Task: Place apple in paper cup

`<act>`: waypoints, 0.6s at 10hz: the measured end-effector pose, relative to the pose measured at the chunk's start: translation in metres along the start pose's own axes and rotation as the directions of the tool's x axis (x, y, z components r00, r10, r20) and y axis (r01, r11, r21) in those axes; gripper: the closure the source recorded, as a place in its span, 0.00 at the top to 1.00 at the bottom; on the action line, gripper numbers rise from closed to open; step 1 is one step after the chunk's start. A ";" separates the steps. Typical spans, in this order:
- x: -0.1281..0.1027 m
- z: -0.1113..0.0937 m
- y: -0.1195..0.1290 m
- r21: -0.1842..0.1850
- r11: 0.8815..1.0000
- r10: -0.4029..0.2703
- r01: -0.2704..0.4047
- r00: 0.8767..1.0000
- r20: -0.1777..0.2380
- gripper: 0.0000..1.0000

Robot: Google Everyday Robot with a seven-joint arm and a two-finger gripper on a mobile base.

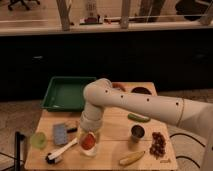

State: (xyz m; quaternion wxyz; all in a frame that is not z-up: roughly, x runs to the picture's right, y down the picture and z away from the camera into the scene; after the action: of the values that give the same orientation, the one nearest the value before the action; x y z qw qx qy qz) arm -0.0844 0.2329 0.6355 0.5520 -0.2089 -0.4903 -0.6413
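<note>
The orange-red apple (88,142) sits at the mouth of the white paper cup (89,151) near the front of the wooden table (112,150), left of centre. My gripper (88,134) hangs at a slant from the white arm (145,105) directly over the apple and cup, right against the fruit. The cup's rim is mostly hidden by the gripper and the apple.
A green tray (67,93) stands at the back left. A pale green cup (38,140), a blue-grey sponge (61,133) and a white brush (60,153) lie to the left. A grey metal cup (137,133), grapes (158,143), a banana (131,158), a green cucumber (138,118) and a dark bowl (141,91) lie to the right.
</note>
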 end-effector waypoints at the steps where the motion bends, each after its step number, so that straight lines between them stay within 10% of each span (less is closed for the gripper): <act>1: 0.000 0.000 0.001 -0.001 1.000 0.001 -0.001 1.000 0.000 0.80; 6: -0.001 -0.004 0.001 -0.015 1.000 0.002 -0.002 1.000 -0.003 0.80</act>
State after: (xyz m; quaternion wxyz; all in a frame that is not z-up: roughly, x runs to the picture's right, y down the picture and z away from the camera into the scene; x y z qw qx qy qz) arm -0.0825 0.2301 0.6337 0.5518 -0.2125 -0.4844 -0.6447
